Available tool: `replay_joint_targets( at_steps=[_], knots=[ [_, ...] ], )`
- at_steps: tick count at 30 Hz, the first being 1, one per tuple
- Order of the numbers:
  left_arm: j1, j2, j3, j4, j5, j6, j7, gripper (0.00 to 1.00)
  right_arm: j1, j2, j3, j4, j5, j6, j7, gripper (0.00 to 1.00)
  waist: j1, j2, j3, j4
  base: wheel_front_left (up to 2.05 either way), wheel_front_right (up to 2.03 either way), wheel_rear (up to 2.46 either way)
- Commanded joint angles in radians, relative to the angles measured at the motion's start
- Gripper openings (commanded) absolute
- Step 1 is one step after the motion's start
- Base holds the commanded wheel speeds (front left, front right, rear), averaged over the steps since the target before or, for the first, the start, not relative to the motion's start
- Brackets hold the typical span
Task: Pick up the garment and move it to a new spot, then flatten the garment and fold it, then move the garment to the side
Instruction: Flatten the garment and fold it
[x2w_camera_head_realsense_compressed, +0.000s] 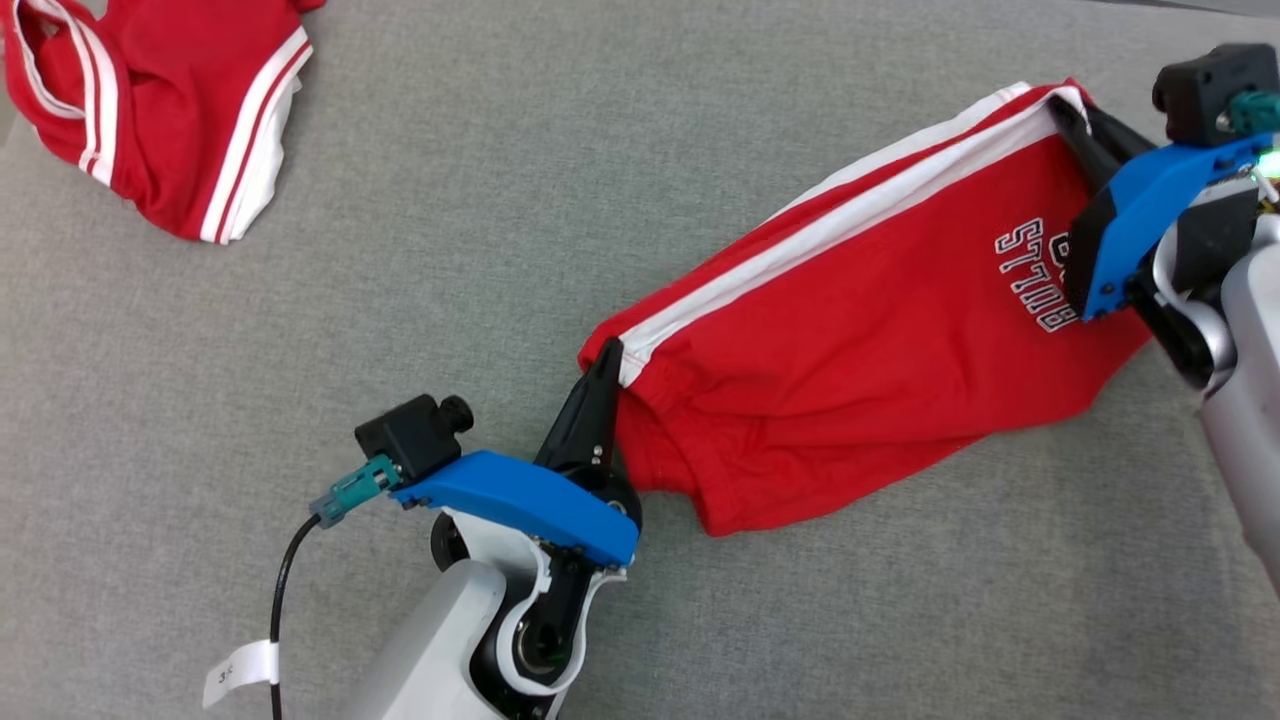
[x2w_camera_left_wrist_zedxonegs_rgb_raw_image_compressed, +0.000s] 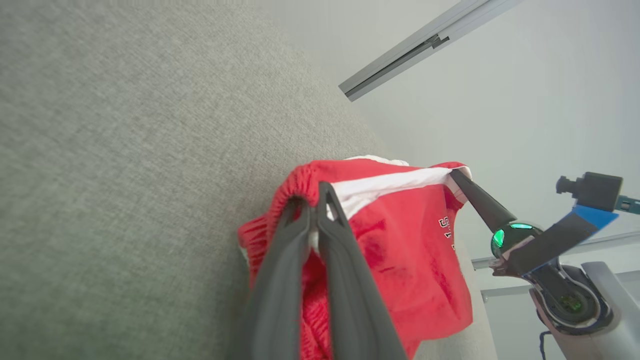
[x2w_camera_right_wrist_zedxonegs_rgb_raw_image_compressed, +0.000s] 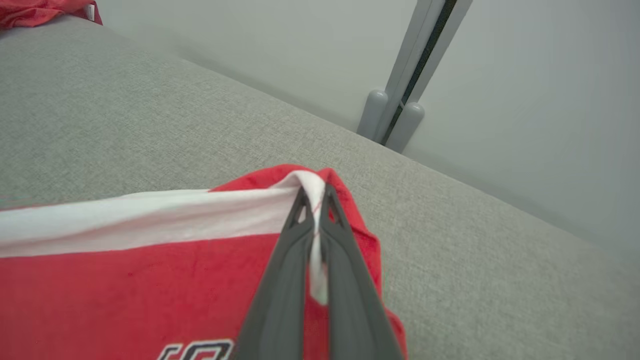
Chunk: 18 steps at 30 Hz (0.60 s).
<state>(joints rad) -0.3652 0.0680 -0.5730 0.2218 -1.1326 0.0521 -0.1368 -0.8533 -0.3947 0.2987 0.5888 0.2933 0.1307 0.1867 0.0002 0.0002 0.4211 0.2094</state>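
The robot is carrying out the folding step, laying one side of the shorts over the other. The red shorts (x2w_camera_head_realsense_compressed: 850, 330) are hanging stretched between the two arms over the grey fabric surface (x2w_camera_head_realsense_compressed: 300, 420). The left gripper (x2w_camera_head_realsense_compressed: 603, 362) is pinching the gathered waistband (x2w_camera_left_wrist_zedxonegs_rgb_raw_image_compressed: 300, 182) with its jaws closed on the cloth. The right gripper (x2w_camera_head_realsense_compressed: 1068, 112) is clamping the far end of the white stripe (x2w_camera_head_realsense_compressed: 830, 235), its jaws likewise shut on fabric. The next move is probably calling for both arms to travel together, holding the tension even so neither corner slips, and then to lower the shorts onto open surface, away from the second red garment (x2w_camera_head_realsense_compressed: 170, 110) lying at the far left. The right gripper's blue mount is covering part of the lettering (x2w_camera_head_realsense_compressed: 1035, 275), but the word BULLS is still readable. The second garment is running off the frame edge. It is hard to tell whether the lower edge of the shorts is touching the surface.
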Motion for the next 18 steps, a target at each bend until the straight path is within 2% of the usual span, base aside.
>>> replay_joint_targets(
  at_steps=[1,8,9,10,11,12,16,18],
  knots=[
    [-0.024,-0.001,-0.006,0.004,-0.003,-0.005,-0.004,0.0,-0.047,-0.013,0.017,0.048,0.005,0.0,-0.012,0.0,-0.0002,-0.0002,0.014,0.015,0.0,0.0,0.0],
    [-0.047,-0.007,-0.02,0.01,-0.009,0.006,-0.005,0.0,-0.126,-0.009,0.07,0.184,0.026,0.0,-0.052,0.0,-0.0002,-0.0002,0.02,0.027,0.0,0.0,0.0],
    [-0.05,-0.008,-0.021,0.01,-0.008,0.01,-0.006,0.0,-0.134,-0.007,0.077,0.2,0.029,0.0,-0.06,0.23,-0.0002,-0.0002,0.019,0.027,0.0,0.0,0.0],
    [-0.055,-0.007,-0.029,0.012,0.001,0.012,-0.003,0.17,-0.141,-0.005,0.087,0.212,0.03,0.0,-0.07,0.37,-0.0002,-0.0002,0.019,0.028,0.0,0.0,0.0],
    [-0.058,-0.004,-0.035,0.014,0.013,0.02,-0.002,0.47,-0.148,-0.004,0.097,0.228,0.032,0.0,-0.078,0.83,-0.0002,-0.0002,0.017,0.028,0.0,0.0,0.0],
    [-0.059,0.001,-0.039,0.017,0.026,0.029,-0.005,1.0,-0.153,-0.001,0.105,0.242,0.034,0.0,-0.087,1.0,-0.0002,-0.0002,0.015,0.028,0.0,0.0,0.0],
    [-0.06,0.009,-0.045,0.015,0.046,0.048,-0.01,1.0,-0.167,0.004,0.131,0.282,0.041,0.0,-0.117,1.0,-0.0002,-0.0002,0.005,0.028,0.0,0.0,0.0],
    [-0.064,0.034,-0.056,0.011,0.087,0.066,-0.023,1.0,-0.172,0.009,0.141,0.307,0.048,0.0,-0.143,1.0,-0.0002,-0.0002,-0.005,0.03,0.0,0.0,0.0]
  ],
)
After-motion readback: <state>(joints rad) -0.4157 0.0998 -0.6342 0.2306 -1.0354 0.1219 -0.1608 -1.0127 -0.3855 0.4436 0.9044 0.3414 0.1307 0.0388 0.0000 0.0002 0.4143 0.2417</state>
